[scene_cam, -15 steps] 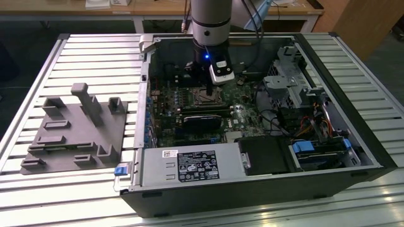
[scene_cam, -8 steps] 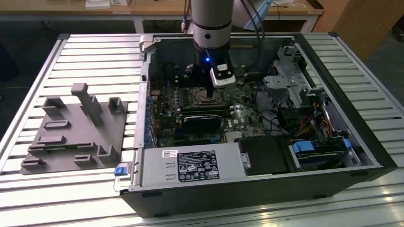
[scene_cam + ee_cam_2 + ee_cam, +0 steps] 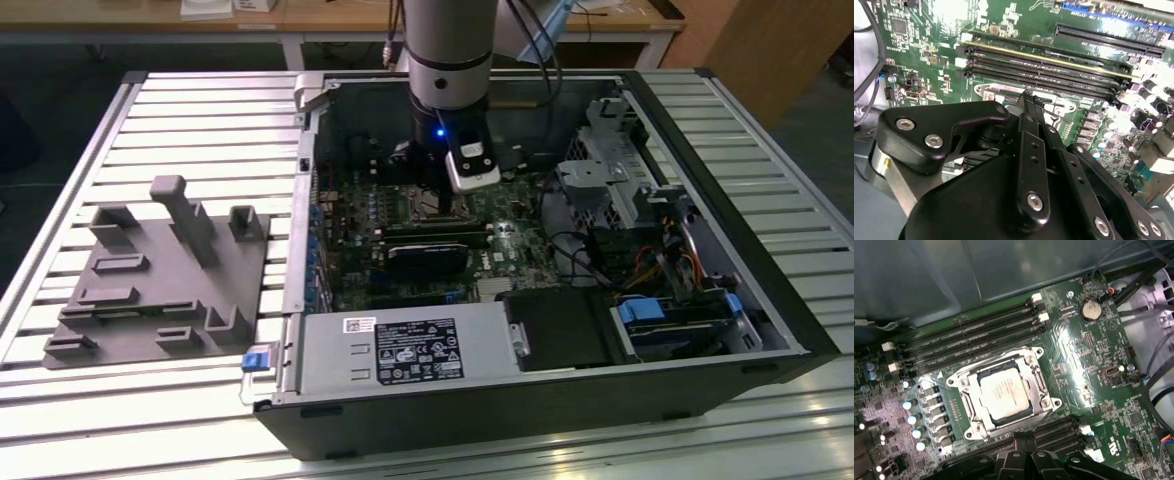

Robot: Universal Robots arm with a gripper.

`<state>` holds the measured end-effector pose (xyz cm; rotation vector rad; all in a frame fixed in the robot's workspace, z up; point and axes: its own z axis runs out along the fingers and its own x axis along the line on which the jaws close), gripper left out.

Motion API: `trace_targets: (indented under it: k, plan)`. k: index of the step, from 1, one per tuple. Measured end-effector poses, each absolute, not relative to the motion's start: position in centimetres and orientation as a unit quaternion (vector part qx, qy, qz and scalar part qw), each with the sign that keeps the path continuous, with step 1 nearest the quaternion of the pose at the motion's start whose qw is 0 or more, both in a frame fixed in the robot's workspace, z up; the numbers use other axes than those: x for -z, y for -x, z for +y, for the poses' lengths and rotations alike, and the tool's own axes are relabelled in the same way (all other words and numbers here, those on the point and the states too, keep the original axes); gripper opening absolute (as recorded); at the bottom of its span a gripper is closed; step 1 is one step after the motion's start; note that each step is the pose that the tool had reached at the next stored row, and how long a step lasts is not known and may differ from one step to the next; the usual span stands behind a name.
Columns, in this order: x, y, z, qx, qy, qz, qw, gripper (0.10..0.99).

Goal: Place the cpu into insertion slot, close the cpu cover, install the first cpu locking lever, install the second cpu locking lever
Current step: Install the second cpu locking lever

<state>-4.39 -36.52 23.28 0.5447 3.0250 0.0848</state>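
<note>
A grey fixture block sits at the exterior view's left of the open computer case. In the first wrist view, the cpu lies seated in the insertion slot, the cpu cover closed around it, while the gripper hovers just beside with narrowed, empty fingers.

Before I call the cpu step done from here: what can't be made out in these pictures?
- Insertion slot: covered by the cpu and cpu cover.
- Locking levers: too fine against the cover's frame to judge.
- Socket area in the exterior view: hidden behind the arm.
</note>
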Motion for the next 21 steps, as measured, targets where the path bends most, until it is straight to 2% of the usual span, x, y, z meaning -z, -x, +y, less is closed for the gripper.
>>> trace_targets:
  k: [9,16,21]
  plan:
    - [-23.26,4.39,-36.68,-0.028,-0.177,0.983,0.033,0.106]
    - [-22.94,4.40,-36.78,-0.030,-0.170,0.985,0.016,0.106]
    - [-22.93,4.40,-36.79,-0.030,-0.169,0.985,0.015,0.106]
